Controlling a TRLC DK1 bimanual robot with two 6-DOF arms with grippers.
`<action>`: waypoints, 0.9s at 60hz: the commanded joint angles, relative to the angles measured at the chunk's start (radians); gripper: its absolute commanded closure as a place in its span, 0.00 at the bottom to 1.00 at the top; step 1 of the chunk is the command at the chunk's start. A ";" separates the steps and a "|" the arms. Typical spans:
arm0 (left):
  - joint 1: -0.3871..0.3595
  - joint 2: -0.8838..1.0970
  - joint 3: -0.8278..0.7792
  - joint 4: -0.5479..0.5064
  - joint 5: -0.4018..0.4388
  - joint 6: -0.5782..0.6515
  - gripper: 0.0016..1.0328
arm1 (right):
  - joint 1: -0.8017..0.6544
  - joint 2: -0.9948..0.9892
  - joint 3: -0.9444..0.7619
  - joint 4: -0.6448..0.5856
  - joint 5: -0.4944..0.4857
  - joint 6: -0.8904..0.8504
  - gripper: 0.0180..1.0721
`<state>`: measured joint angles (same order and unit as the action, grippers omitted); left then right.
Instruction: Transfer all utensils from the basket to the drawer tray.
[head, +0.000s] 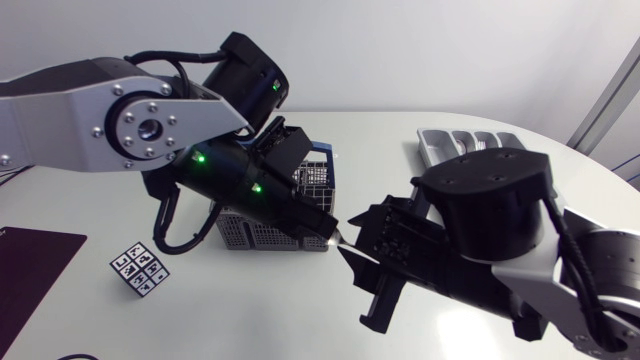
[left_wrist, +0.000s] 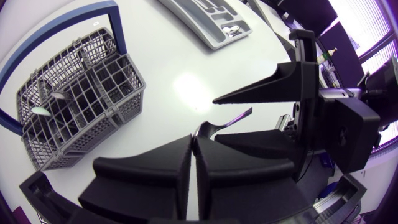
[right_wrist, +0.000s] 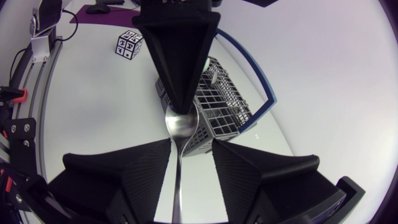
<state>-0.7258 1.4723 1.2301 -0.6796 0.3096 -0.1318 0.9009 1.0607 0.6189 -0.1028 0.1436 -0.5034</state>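
Above the bench (head: 250, 320), just beside the basket (head: 245, 232), the spoon (right_wrist: 180, 124) is hanging between your two claws. The left claw (left_wrist: 193, 146) is clenching its bowl. The right claw (right_wrist: 191, 143) is standing released, with the handle running between its fingers.

You are, by my reading, handing over. Be closing the right claw squarely on the handle before the left lets go, or the spoon likely drops.

The drawer tray (head: 440, 145) is lying well apart.

No readable writing is showing; the cube (head: 139, 270) is showing coded patterns only.

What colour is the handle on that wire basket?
Blue handle on a grey basket; clearest in the left wrist view.
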 joint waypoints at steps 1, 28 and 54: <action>0.016 0.019 0.045 -0.015 0.013 -0.025 0.97 | 0.004 0.025 -0.033 0.014 0.010 -0.027 0.63; 0.022 0.049 0.062 -0.031 0.031 -0.025 0.97 | -0.010 0.045 -0.033 0.022 0.010 -0.047 0.85; 0.040 0.016 0.074 -0.035 0.074 -0.035 0.65 | -0.010 0.067 -0.030 -0.015 -0.004 -0.040 0.95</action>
<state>-0.6979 1.5063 1.2644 -0.7197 0.3542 -0.1394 0.8948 1.1065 0.6048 -0.0959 0.1497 -0.5396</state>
